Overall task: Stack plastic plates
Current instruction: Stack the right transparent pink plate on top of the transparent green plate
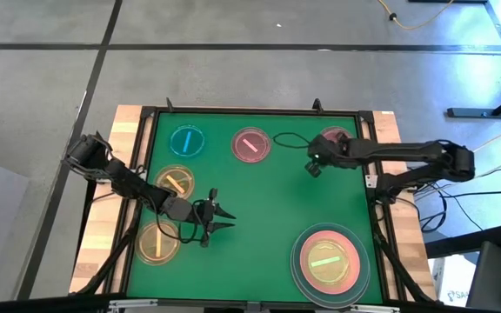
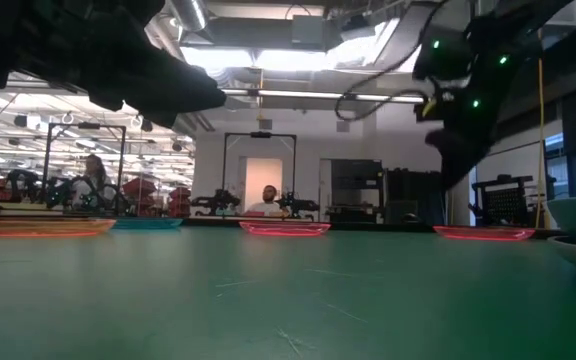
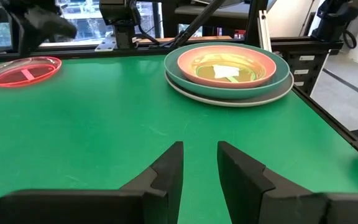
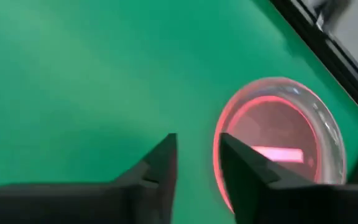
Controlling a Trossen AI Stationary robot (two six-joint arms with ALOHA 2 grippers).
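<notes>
Hovering just above the green mat (image 1: pixel 259 200) near the far right corner, the right gripper (image 4: pixel 197 163) is holding its two fingers a narrow gap apart with nothing between them, and one finger is lining up over the near rim of a small pink plate (image 4: pixel 284 142). Farther out, the stack (image 1: pixel 329 261) is sitting at the near right of the mat: three large plates nested with a small amber plate (image 1: pixel 326 260) lying on top. A second pink plate (image 1: pixel 251 144) and a blue plate (image 1: pixel 186 141) are lying along the far edge, well apart from each other, and two amber plates (image 1: pixel 174 183) (image 1: pixel 157 242) are waiting on the left side. The left gripper (image 1: pixel 218 216) is hanging over the middle of the mat near those amber plates, its fingers likewise parted and empty. The risk from here looks like the thin translucent rim: with so little gap between the fingers, a descent that is slightly off could be pushing the plate toward the black frame (image 1: pixel 365 152) rather than straddling its edge, or a shallow pinch could be letting it slip and tilt during the carry to the stack.
</notes>
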